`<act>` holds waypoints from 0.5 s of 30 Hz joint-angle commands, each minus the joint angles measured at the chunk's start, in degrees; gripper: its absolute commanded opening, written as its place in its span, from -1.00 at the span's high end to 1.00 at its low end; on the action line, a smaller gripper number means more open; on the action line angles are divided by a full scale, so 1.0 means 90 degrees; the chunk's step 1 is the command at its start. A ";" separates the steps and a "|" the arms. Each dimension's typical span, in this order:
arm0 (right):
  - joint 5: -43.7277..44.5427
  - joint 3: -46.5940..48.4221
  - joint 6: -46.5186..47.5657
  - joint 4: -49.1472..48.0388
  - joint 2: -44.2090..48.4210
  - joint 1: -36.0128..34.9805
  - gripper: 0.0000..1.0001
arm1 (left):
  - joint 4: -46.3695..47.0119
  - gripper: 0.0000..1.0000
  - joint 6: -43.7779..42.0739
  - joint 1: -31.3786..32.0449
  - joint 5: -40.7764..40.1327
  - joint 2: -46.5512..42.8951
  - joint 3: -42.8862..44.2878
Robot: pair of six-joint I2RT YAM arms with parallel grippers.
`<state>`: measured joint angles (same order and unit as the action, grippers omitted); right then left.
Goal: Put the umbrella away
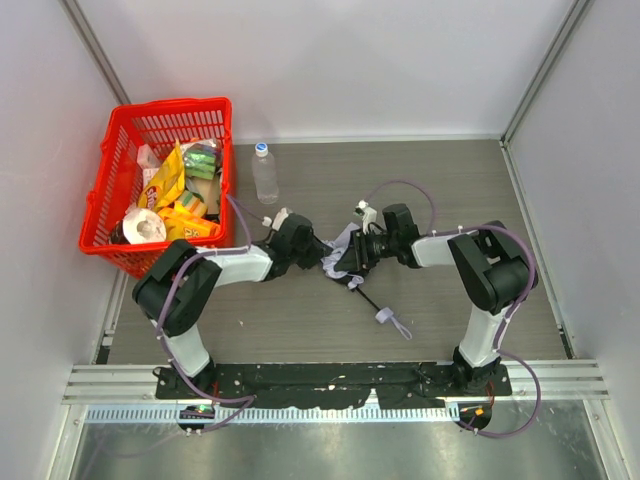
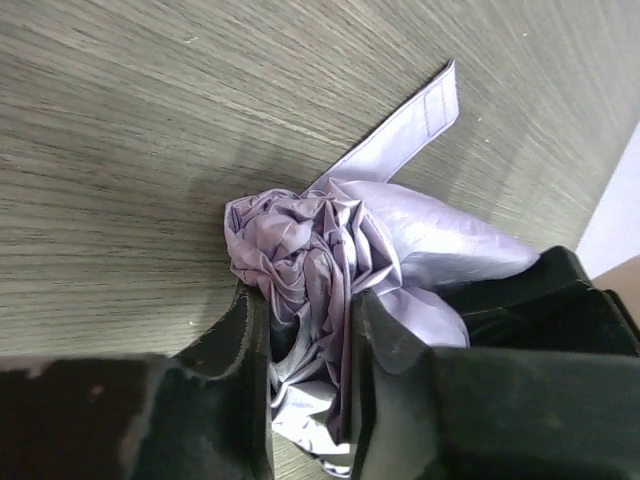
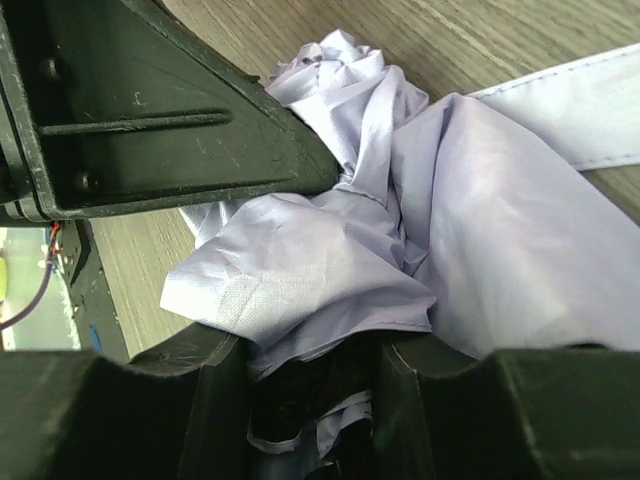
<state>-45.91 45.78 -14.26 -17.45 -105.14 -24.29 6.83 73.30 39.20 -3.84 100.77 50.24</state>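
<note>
The umbrella [image 1: 340, 252] lies at the middle of the table, its pale lavender canopy bunched between both grippers. Its thin black shaft [image 1: 370, 300] runs toward the near right and ends at a light strap [image 1: 392, 321]. My left gripper [image 1: 308, 247] is shut on crumpled canopy fabric [image 2: 300, 240], with the fingers [image 2: 245, 340] pinching a fold and a flat strap tab [image 2: 415, 125] lying on the table beyond. My right gripper [image 1: 352, 256] is shut on the umbrella from the other side, fabric [image 3: 330, 260] spilling over its fingers [image 3: 215, 375]. The two grippers almost touch.
A red basket [image 1: 108, 175] full of snack packets and a paper roll stands at the far left. A clear plastic bottle [image 1: 265, 172] stands upright beside it. White walls enclose the table on the left, back and right. The left gripper's body [image 3: 150, 110] fills the right wrist view's upper left.
</note>
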 commanded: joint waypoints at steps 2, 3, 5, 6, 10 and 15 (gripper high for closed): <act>-0.0222 0.0118 0.0286 0.0805 -0.0017 -0.0172 0.97 | -0.0300 0.85 -0.0283 0.0098 0.0084 0.0170 -0.0474; 0.0050 0.0118 0.0257 0.0835 0.0070 -0.0162 0.90 | -0.0300 0.88 -0.0283 0.0088 0.0104 0.0170 -0.0475; 0.0537 0.0157 0.0169 0.1128 0.0557 -0.0220 0.60 | -0.0319 1.00 -0.0283 0.0107 0.0123 0.0131 -0.0475; 0.0908 0.0187 0.0159 0.1486 0.0704 -0.0240 0.36 | -0.0339 1.00 -0.0263 0.0098 0.0123 0.0122 -0.0475; 0.2569 0.0392 0.0159 0.2612 0.1583 -0.0435 -0.37 | -0.0398 1.00 -0.0224 0.0097 0.0162 0.0102 -0.0445; 0.4247 0.0470 0.0344 0.3120 0.2774 -0.0747 -0.53 | -0.0544 1.00 -0.0068 0.0098 0.0250 0.0063 -0.0416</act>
<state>-23.46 47.09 -13.47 4.86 -88.68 -29.15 10.48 75.02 39.68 -1.43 100.31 48.27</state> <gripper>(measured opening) 0.747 0.298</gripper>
